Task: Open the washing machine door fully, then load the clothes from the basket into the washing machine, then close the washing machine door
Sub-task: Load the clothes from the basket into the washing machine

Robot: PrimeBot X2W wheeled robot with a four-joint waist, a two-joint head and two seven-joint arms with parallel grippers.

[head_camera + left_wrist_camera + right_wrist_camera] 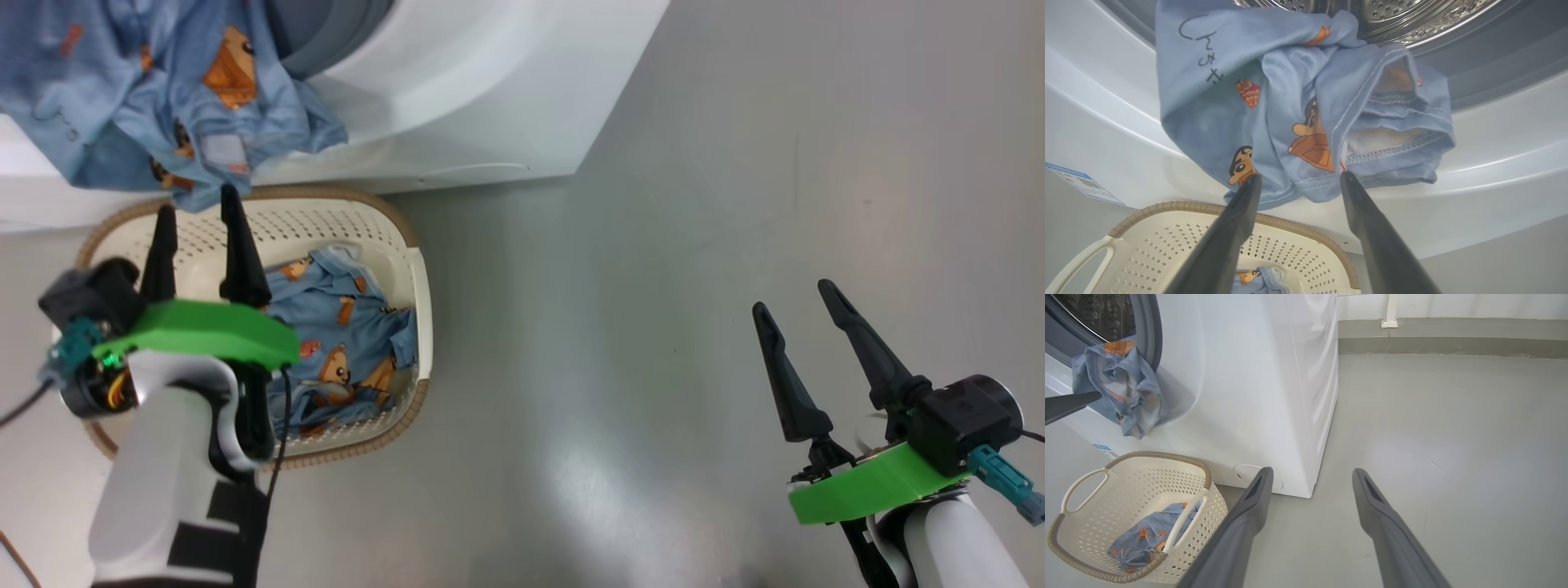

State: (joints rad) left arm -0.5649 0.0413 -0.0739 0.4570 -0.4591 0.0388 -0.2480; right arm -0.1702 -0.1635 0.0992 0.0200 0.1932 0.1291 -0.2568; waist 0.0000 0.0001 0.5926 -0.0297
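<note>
Left gripper is hovering over the basket, jaws spread and grasping nothing, its tips sitting just below a hanging garment. Right gripper, at four o'clock in the head view, is idling over bare floor, likewise released.

One piece of the clothes is lying in the basket's right half. The hanging garment is drooping from the washing machine mouth at eleven o'clock, mostly outside the drum.

Risk: unless pushed deeper, it is liable to be sliding out, or getting pinched against the seal at closing.

How far the door is standing open cannot be judged. The drum's depth is being cut off.
</note>
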